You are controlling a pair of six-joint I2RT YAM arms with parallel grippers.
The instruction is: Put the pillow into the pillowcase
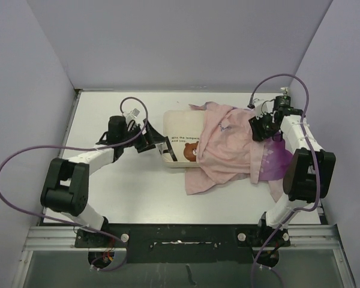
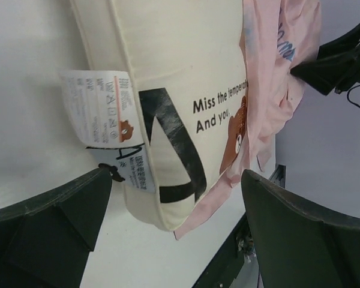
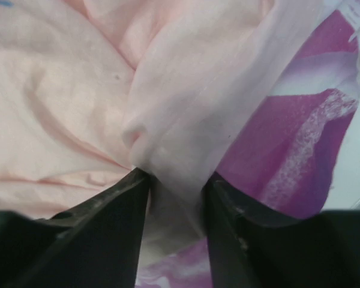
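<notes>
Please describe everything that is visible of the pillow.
The pillow is plump, cream-beige cloth with a piped seam, a brown bear face, black text beginning "Miss the" and two tags at its edge. It lies flat on the table, its right part under the draped pink pillowcase. The open left gripper faces its left end; contact is unclear.

Left end effector jaws wide apart, right end effector pinching the pillowcase
</notes>
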